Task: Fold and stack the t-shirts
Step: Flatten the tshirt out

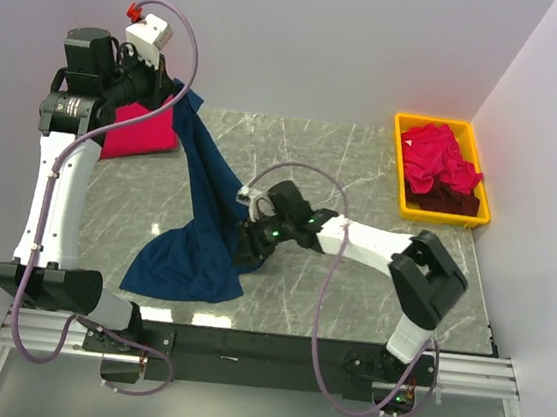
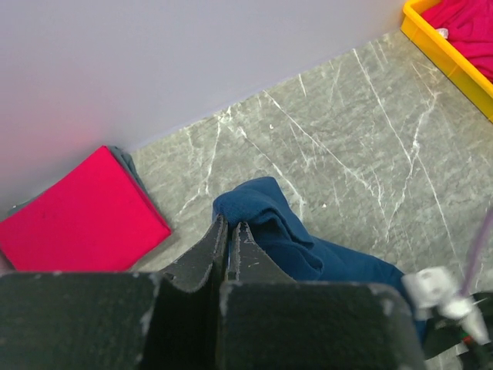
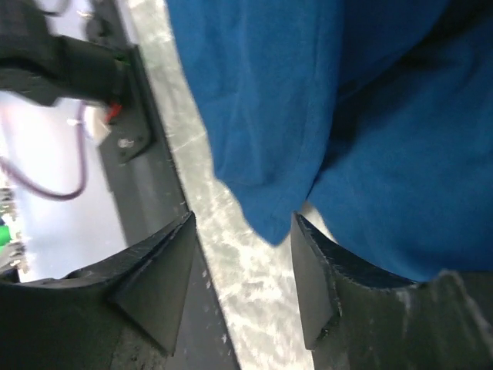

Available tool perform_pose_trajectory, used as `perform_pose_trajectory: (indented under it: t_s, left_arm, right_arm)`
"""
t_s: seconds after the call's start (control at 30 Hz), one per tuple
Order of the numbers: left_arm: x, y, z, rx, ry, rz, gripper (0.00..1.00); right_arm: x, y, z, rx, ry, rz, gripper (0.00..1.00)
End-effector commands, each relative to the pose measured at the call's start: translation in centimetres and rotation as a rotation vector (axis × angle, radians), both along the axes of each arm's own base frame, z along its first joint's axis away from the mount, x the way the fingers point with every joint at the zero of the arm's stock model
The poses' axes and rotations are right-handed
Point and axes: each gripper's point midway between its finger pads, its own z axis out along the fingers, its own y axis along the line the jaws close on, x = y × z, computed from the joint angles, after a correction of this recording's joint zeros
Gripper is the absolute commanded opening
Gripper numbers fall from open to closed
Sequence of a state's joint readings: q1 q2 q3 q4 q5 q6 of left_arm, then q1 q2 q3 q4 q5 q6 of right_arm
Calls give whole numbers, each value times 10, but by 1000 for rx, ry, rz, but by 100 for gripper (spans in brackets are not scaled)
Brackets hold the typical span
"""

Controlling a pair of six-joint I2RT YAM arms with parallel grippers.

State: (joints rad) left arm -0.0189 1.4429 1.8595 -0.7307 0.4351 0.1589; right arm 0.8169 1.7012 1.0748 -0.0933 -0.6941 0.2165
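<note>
Our left gripper (image 2: 229, 240) pinched one end of the soft navy-blue cloth t-shirt (image 1: 195, 234) high; the rest trailed onto the grey marbled tabletop (image 1: 372, 270). The fingers of our right gripper (image 3: 243, 225) stood apart around a hem corner — only its tip — so we feared the grasp slipping.

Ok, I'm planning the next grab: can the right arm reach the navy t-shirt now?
Probably yes: the right pincer stands open with a corner of the navy t-shirt between its jaws, nothing blocking.
</note>
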Motion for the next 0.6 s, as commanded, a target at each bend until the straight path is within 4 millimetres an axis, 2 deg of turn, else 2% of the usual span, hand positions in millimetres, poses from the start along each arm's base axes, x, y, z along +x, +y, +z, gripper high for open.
perform_pose_trajectory:
  t_s: [0.0, 0.1, 0.27, 0.47, 0.5, 0.53, 0.57]
  left_arm:
    - [1, 5, 35, -19, -98, 33, 0]
    - [1, 8, 37, -14, -100, 39, 0]
    - [-3, 10, 41, -3, -114, 39, 0]
    - [-3, 10, 42, -1, -123, 42, 0]
    - [-3, 11, 42, -1, -123, 44, 0]
    - [-1, 19, 43, -1, -126, 62, 0]
    - [-1, 19, 42, -5, -121, 60, 0]
  right_arm:
    - [11, 19, -29, -88, -53, -21, 61]
    - [14, 28, -42, -120, -64, -34, 62]
    - [19, 38, -47, -125, -74, -41, 62]
    - [-1, 48, -58, -127, -33, 32, 62]
    - [-3, 48, -65, -139, -25, 37, 62]
    - [-4, 48, -69, -146, -20, 39, 63]
    - [-4, 48, -72, -151, -16, 39, 63]
